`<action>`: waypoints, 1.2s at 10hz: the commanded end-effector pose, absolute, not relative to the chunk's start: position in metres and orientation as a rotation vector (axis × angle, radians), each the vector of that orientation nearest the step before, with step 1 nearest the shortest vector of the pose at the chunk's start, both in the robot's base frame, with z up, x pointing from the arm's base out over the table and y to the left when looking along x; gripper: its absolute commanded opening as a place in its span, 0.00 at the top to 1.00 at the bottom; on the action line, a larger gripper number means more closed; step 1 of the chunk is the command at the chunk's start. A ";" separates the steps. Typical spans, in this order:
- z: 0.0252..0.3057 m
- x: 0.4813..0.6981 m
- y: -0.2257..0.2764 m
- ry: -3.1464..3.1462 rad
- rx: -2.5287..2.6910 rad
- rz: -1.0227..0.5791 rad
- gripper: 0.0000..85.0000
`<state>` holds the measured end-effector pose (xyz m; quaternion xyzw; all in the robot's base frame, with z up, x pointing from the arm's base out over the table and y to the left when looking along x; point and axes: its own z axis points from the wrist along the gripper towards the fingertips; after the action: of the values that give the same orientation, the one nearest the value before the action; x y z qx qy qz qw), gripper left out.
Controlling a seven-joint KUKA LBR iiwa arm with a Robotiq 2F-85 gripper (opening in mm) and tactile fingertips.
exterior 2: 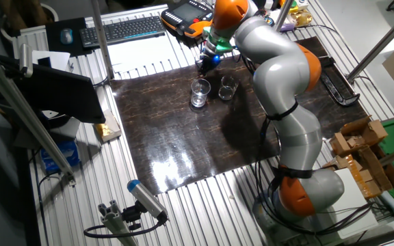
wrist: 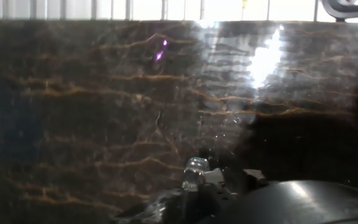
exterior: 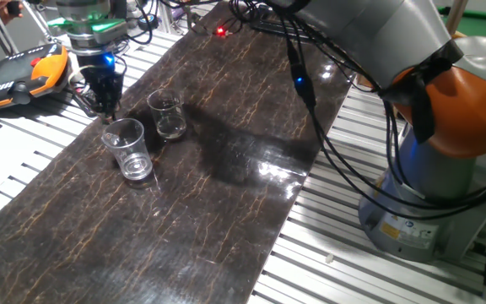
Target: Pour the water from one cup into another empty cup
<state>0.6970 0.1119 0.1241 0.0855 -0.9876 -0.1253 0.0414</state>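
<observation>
- A dark marbled mat [exterior: 218,194] with thin orange veins lies over a table of ribbed aluminium slats [exterior: 353,262]; glare shines on the mat.
- Around it in the other fixed view: a keyboard [exterior 2: 123,29], an orange-and-black control pendant [exterior: 19,74], and wooden blocks [exterior 2: 358,140] at one side.
- I count two clear plastic cups, both upright with mouths up, long axes vertical.
- The taller tumbler [exterior: 128,149] with the thick ringed base stands nearer the mat's edge; I cannot make out the water in it.
- The shorter cup [exterior: 167,115] stands just beside it, apart.
- My one gripper [exterior: 104,100] points down behind the tumbler, close to its rim, holding nothing; I cannot tell how far the fingers are parted.
- My hand view shows the mat, table slats and a dark object's corner beyond it, and part of my own hardware.
</observation>
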 end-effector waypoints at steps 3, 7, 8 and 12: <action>0.119 0.695 0.116 -2.969 0.142 -0.455 0.68; 0.123 0.693 0.115 -3.062 -0.045 -0.448 0.52; 0.123 0.693 0.115 -3.083 -0.068 -0.459 0.50; 0.122 0.693 0.118 -3.077 -0.098 -0.463 0.50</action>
<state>0.6931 0.1180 0.1220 -0.0313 -0.9883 -0.1485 0.0150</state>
